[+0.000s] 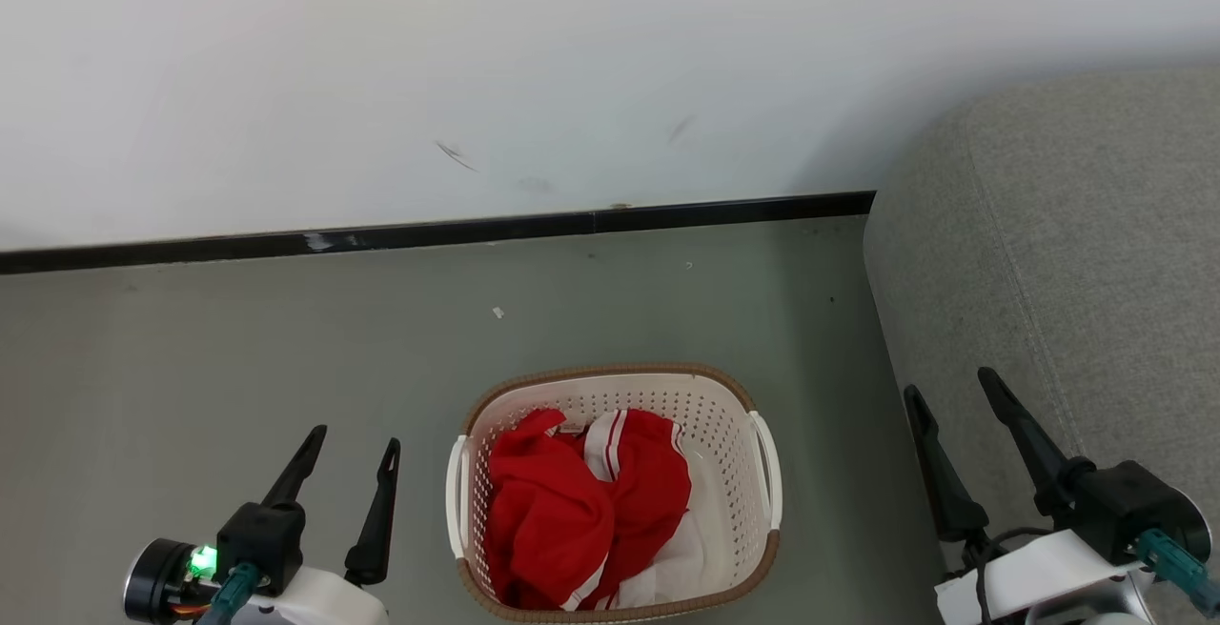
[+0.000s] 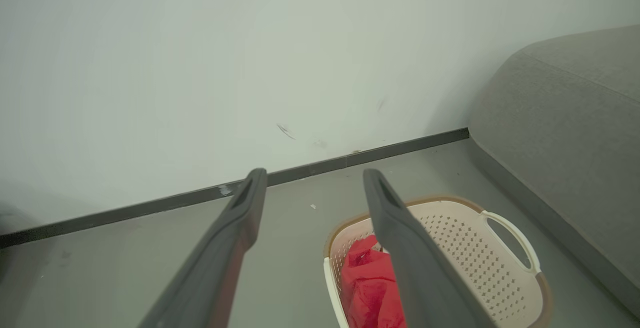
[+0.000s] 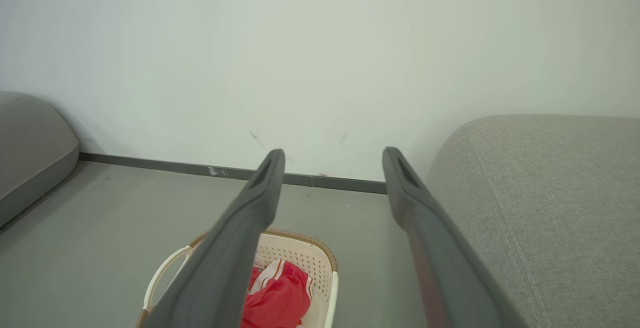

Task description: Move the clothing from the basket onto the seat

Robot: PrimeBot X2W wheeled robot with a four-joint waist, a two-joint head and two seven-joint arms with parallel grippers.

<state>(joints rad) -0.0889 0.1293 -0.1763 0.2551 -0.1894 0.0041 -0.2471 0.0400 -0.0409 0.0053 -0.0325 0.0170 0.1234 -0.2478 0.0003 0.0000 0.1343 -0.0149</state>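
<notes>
Two red garments with white stripe trim, the clothing (image 1: 572, 501), lie crumpled inside the basket (image 1: 729, 434), heaped toward its left half, with white fabric showing beneath them near its front right corner. The basket stands on the grey floor (image 1: 238, 349), its cream plastic walls pierced with rows of small holes, its rim brown and woven-looking, with a white loop handle (image 1: 767, 468) on each side.

The head view sets the left claw (image 1: 355, 437) left of the basket and the right claw (image 1: 950, 384) right of it, both with fingers spread wide and nothing between them. A green light (image 1: 202, 561) glows at the left wrist.

Right of the basket rises the seat (image 1: 1077, 272), grey coarse-weave upholstery with a rounded corner and a stitched seam. The right wrist view adds a second grey cushioned piece (image 3: 30, 143), well apart from the basket on its left. Behind the basket, a dark skirting strip (image 1: 429, 232) runs below a scuffed white wall (image 1: 477, 63).
</notes>
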